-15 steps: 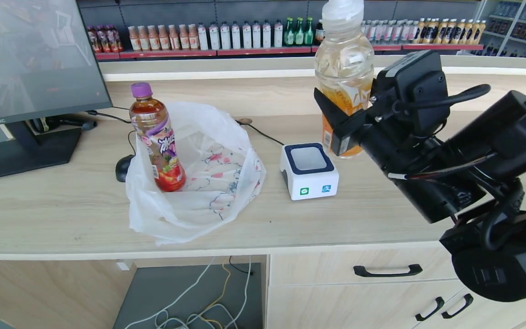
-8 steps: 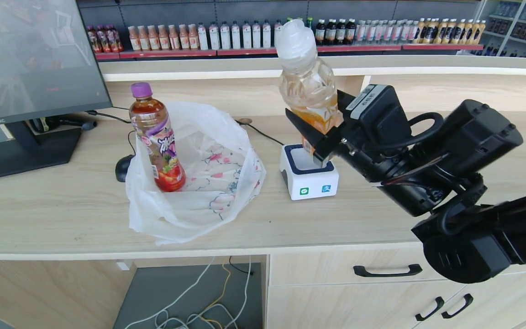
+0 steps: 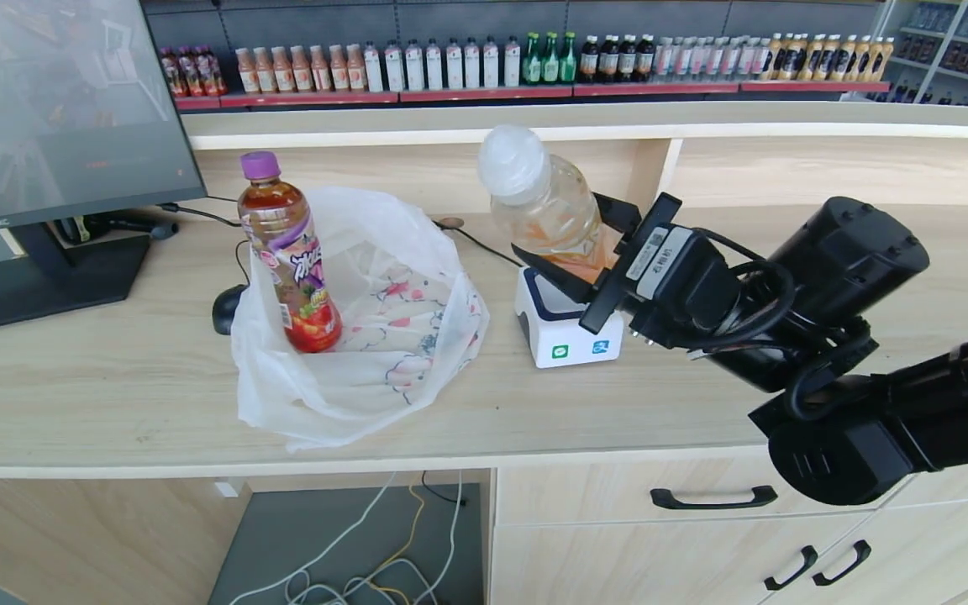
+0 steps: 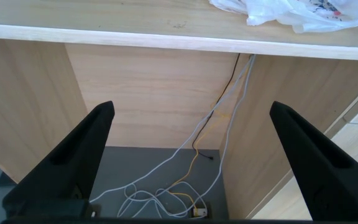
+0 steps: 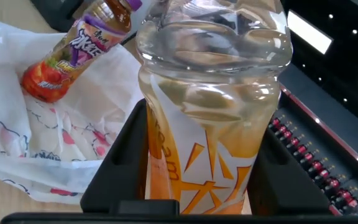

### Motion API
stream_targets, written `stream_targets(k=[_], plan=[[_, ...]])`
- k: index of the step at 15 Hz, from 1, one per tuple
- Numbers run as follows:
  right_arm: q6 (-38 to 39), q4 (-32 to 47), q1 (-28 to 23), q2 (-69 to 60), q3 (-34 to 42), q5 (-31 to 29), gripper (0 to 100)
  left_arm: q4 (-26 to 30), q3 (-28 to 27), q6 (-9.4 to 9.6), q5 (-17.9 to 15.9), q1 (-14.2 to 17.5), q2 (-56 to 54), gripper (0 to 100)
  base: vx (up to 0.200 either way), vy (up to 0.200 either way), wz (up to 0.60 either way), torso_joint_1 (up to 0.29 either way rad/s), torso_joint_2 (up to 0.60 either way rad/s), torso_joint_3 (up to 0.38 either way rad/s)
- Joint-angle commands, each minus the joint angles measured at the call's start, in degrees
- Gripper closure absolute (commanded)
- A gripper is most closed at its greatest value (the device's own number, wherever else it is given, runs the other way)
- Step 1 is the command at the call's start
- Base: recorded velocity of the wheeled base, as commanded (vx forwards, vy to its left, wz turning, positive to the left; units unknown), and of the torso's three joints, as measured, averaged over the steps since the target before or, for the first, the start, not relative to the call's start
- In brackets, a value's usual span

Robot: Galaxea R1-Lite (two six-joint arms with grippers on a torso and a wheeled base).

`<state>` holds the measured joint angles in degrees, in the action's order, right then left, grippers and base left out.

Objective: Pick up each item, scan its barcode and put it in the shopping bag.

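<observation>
My right gripper point(image 3: 572, 252) is shut on a clear bottle with an orange label point(image 3: 547, 210), holding it tilted toward the bag, just above the white barcode scanner point(image 3: 564, 323). In the right wrist view the same orange-label bottle point(image 5: 210, 118) sits between the black fingers point(image 5: 120, 165). A red drink bottle with a purple cap point(image 3: 289, 256) stands upright inside the white plastic shopping bag point(image 3: 366, 328); the red bottle point(image 5: 73, 53) and bag point(image 5: 36, 137) also show behind the held one. My left gripper point(image 4: 191, 165) hangs open in front of the counter edge, over floor cables.
A monitor point(image 3: 55, 109) on a black stand fills the counter's left end, with a mouse point(image 3: 228, 309) beside the bag. A scanner cable point(image 3: 476, 239) runs back along the counter. Drawers point(image 3: 711, 500) sit under the counter at right. Bottle shelves point(image 3: 534, 59) line the background.
The right arm has carried the orange-label bottle left and down from beside the scanner to just above it, tipping it toward the bag. Bag and red bottle have not moved.
</observation>
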<state>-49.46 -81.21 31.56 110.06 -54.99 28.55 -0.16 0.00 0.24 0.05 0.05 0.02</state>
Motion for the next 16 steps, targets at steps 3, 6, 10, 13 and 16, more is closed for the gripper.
stream_targets(k=[3,6,10,13,16], plan=[[-0.99,0.00,-3.70,1.30,-0.20,4.50,100,-0.02,0.00,0.02,0.04,0.04,-0.02,0,0.000,0.000,0.00,0.000,0.00,0.000],[-1.87,0.00,-5.02,2.44,-0.73,7.84,100,-0.02,0.00,0.02,0.04,0.04,-0.02,0,0.000,0.000,0.00,0.000,0.00,0.000],[-1.87,0.09,-5.28,3.85,-3.54,10.30,100,-0.02,0.00,0.02,0.04,0.04,-0.02,0,0.000,0.000,0.00,0.000,0.00,0.000],[-1.96,0.00,-5.28,4.29,-4.16,11.44,100,-0.02,0.00,0.02,-0.05,0.04,-0.02,0,0.000,0.000,0.00,0.000,0.00,0.000],[-2.31,0.09,-5.28,4.29,-4.51,11.79,100,-0.02,0.00,-0.07,0.04,0.04,-0.02,0,0.000,0.000,0.00,0.000,0.00,0.000]])
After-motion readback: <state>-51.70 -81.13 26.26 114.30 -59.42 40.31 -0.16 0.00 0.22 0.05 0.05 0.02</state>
